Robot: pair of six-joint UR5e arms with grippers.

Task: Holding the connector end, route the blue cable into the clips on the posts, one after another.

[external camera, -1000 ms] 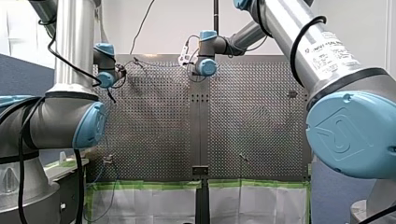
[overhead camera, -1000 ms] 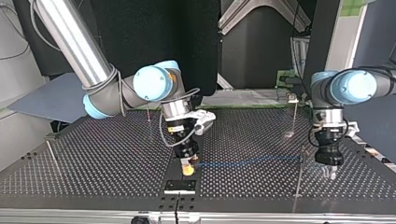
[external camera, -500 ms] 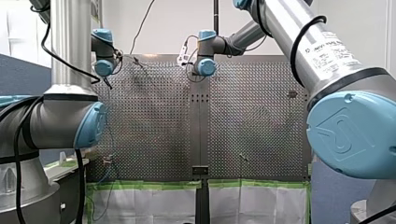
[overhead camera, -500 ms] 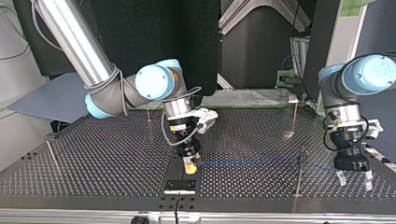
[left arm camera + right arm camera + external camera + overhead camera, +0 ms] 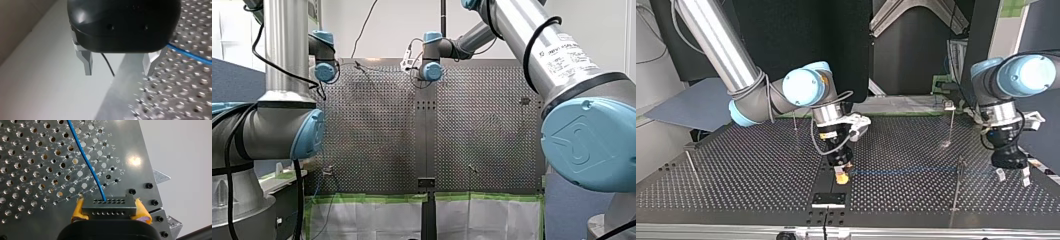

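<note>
My right gripper (image 5: 841, 176), with yellow pads, is shut on the grey connector block (image 5: 109, 206) just above the table's near middle in the top view. The blue cable (image 5: 85, 157) leaves the block and runs low across the perforated table (image 5: 761, 175) to a thin post (image 5: 959, 167) at the top view's right, then on past it. My left gripper (image 5: 1012, 174) hangs open beyond that post, near the table's edge, with nothing between its metal fingers (image 5: 86, 62). In the left wrist view the blue cable (image 5: 190, 53) lies beside one finger, untouched.
More thin posts stand at the back right (image 5: 952, 120), the back middle (image 5: 795, 122) and the far left (image 5: 690, 162) of the top view. A black plate (image 5: 828, 199) sits at the near edge under my right gripper. Green tape lines the table's edge in the front view (image 5: 372, 197).
My left gripper has opened wide and moved away from the cable post toward the top view's right, then risen a little. My right gripper has shifted slightly with the connector.
</note>
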